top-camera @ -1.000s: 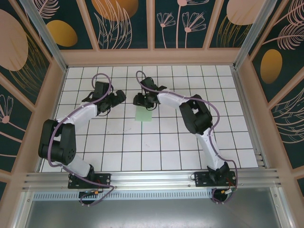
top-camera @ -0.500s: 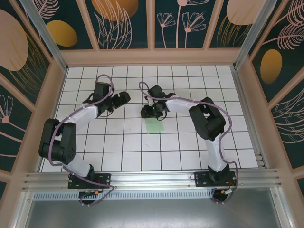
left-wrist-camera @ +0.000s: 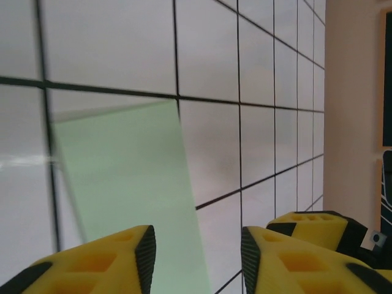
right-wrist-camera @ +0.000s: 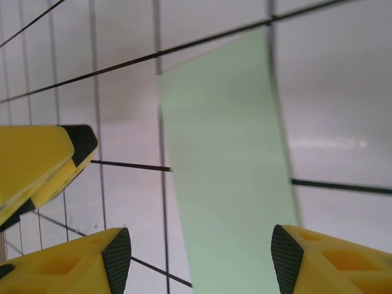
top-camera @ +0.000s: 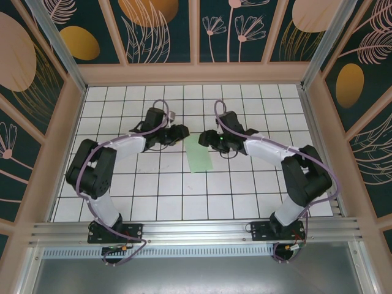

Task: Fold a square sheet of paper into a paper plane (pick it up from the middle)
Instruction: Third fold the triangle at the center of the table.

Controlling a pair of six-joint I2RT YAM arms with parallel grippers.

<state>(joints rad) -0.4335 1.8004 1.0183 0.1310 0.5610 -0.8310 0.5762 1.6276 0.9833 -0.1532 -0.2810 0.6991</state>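
Between the two grippers near the table's middle, the pale mint-green sheet of paper lies flat on the white grid table, showing as a long narrow rectangle. The left gripper sits low just beside its far left corner, yellow fingers parted with nothing clamped. The right gripper sits at the far right edge, its jaws spread wider over the paper and gripping nothing.

both arms are bending inward, so the left gripper and right gripper are facing each other close together, both with jaws hanging apart, gripping nothing.
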